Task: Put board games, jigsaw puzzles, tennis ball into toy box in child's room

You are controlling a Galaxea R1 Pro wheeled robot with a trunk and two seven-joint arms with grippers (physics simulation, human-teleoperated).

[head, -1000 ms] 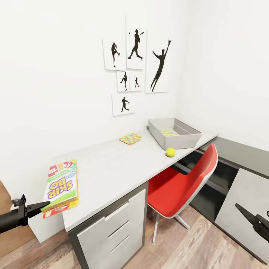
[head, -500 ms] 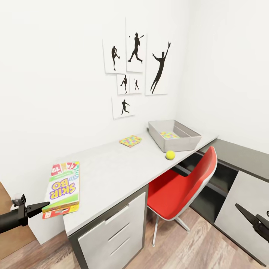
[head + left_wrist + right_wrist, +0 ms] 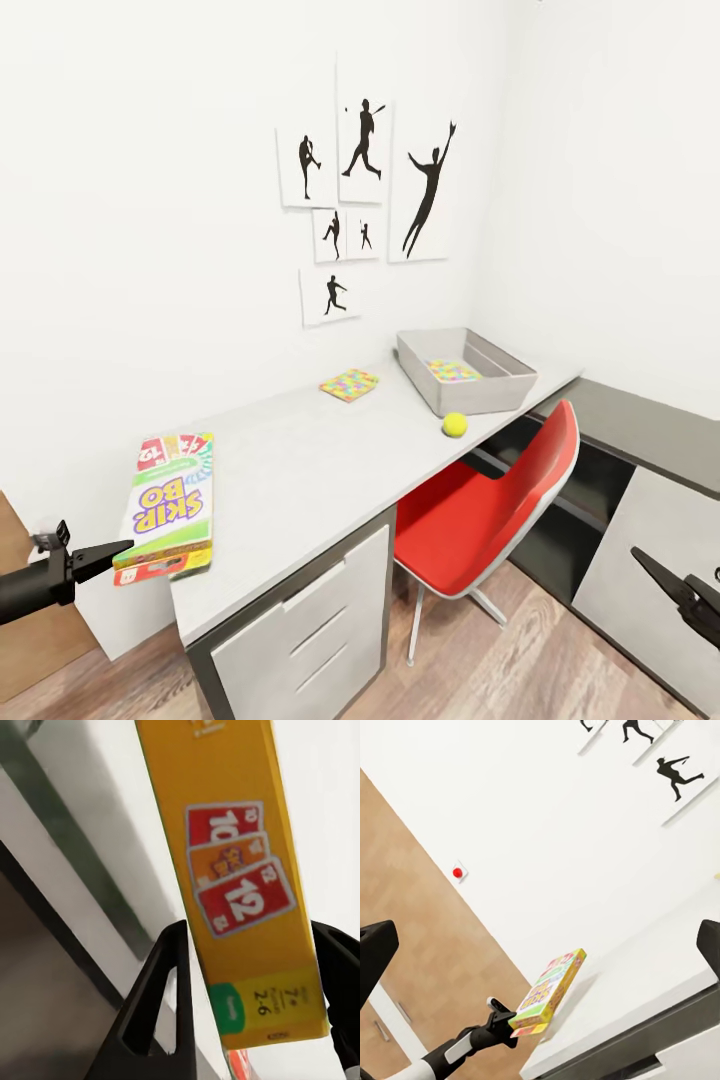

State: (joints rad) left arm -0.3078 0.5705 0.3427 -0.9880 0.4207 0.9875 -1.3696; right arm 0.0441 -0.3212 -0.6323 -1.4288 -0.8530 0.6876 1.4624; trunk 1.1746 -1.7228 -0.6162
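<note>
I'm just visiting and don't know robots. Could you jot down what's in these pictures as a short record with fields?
Left gripper: closed on the SKIP-BO game box, at the table's near end
Right gripper: open, holding nothing, low beside the red chair
Toy box: far end of the table, one jigsaw puzzle inside
Second jigsaw puzzle: on the table near the wall
Tennis ball: on the table beside the toy box

Bare table [image 3: 300, 460] top mid-span; red chair [image 3: 490, 500] blocking its front edge.
</note>
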